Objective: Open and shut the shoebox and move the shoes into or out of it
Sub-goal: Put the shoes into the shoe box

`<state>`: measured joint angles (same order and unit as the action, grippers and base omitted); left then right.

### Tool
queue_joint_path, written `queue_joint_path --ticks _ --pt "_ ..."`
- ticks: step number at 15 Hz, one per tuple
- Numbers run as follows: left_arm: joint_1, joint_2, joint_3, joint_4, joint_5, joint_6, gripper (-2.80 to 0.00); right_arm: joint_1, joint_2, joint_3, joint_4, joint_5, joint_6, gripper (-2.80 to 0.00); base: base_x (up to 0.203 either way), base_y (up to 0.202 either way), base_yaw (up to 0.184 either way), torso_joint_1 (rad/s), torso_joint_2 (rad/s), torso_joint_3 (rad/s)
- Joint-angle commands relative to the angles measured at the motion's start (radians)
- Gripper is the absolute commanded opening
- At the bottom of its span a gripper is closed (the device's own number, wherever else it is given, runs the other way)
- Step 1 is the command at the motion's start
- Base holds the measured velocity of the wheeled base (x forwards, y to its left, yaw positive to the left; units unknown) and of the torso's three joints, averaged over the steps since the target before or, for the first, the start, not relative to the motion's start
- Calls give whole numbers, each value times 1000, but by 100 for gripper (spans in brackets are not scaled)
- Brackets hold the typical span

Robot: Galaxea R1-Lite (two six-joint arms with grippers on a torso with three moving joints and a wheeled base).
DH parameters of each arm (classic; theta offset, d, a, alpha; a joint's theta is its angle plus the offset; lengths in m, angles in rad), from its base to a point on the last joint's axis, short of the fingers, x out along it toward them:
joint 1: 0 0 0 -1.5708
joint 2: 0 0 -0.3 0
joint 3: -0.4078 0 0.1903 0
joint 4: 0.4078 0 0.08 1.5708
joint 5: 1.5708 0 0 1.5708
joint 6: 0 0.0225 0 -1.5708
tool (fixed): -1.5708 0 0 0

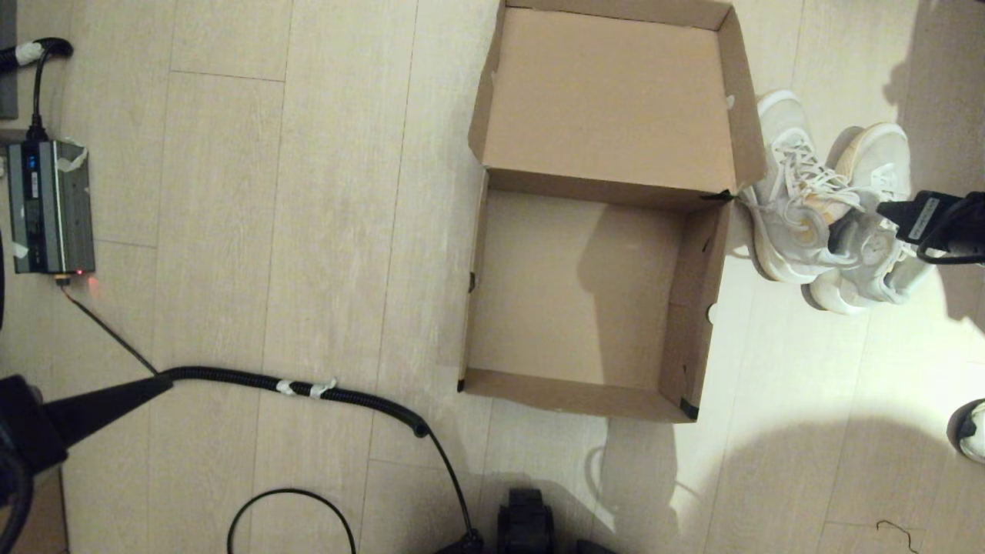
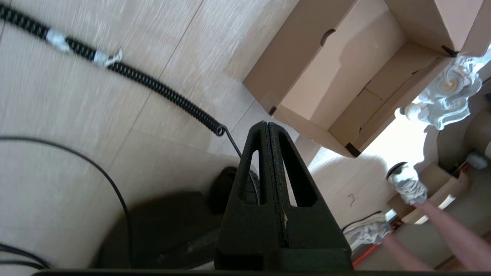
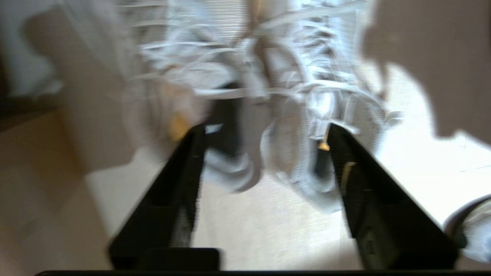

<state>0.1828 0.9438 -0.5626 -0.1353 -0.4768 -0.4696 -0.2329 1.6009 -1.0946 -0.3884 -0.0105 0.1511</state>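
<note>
Right gripper (image 3: 261,134): black wedge-shaped fingers spread wide, tips reaching the heel ends of the shoes, nothing clamped; in the head view it is coming in from the right edge at the pair.
Left gripper (image 2: 268,128): two black triangular fingers with cut-out windows pressed flat together, holding nothing, hanging over bare floor near the robot base.
Shoes (image 1: 831,219): white low-top pair, mesh uppers, loose white laces, yellow-orange inside the collar; lying side by side on the floor just right of the shoebox, the nearer one touching its right rear corner.
Shoebox (image 1: 692,308): plain brown cardboard, squarish, matte; sitting open on the floor in the middle of the head view, hinged lid folded back flat on the far side, dark tape at corners, semicircular notches in the side walls, nothing inside.
Floor (image 1: 292,231): pale wood-grain planks, long seams.
Cable (image 1: 308,385): black ribbed conduit with white tape wraps, curving across the floor left of the shoebox.
Power unit (image 1: 50,206): grey metal rectangular box with tape scraps and a red light glowing, at the far left.
</note>
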Motion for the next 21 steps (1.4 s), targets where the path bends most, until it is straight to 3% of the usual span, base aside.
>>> queue_joint_path --ticks 1,4,6,8,11,15,19,21 --pt "-6 87 -64 -4 -15 19 -280 56 -64 -3 6 20 -2 -280 0 0 0 0 0 0" --pt "-50 239 -212 0 -69 50 -280 108 -35 -25 10 216 39 -280 0 0 0 0 0 0" --pt "-82 366 -298 -6 -108 52 -280 108 20 -74 17 277 101 -280 0 0 0 0 0 0" --pt "-120 514 -407 -32 -171 51 -280 107 70 -116 43 324 99 -280 0 0 0 0 0 0" --pt "-209 705 -559 -117 -210 49 -280 83 111 -127 41 598 55 -280 0 0 0 0 0 0" --pt "-295 912 -670 -283 -214 51 -280 76 227 -116 -70 630 45 -280 0 0 0 0 0 0" --pt "-348 1083 -873 -426 -132 42 -280 71 272 -115 -211 606 80 -280 0 0 0 0 0 0" --pt "-355 1119 -949 -454 -122 42 -280 78 273 -120 -281 592 132 -280 0 0 0 0 0 0"
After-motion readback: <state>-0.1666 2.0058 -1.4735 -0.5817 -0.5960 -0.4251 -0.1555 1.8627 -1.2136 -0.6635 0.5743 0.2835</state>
